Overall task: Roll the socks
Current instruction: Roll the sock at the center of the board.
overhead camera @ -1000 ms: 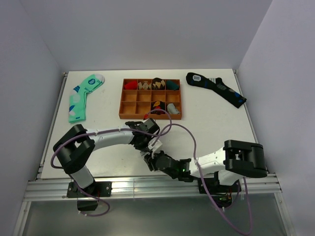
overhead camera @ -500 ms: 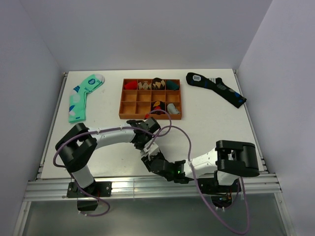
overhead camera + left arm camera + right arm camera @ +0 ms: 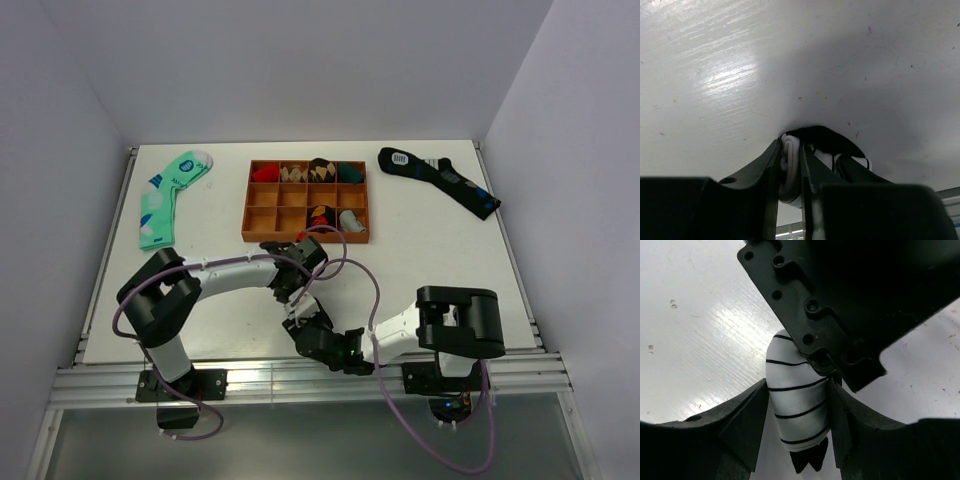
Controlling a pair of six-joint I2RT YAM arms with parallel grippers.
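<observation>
Right wrist view: the right claw (image 3: 797, 390) stands fairly wide, its fingers open around the rolled striped sock (image 3: 797, 425). The left claw (image 3: 790, 150), nearly closed, pinches the same sock's white fabric, low over the bench (image 3: 740, 75), near its front edge.

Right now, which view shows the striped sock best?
Right wrist: the rolled sock fills the gap between its fingers, stripes clear. Left wrist shows only a pinched white edge and black fabric. From the top, the arms nearly hide it.
</observation>
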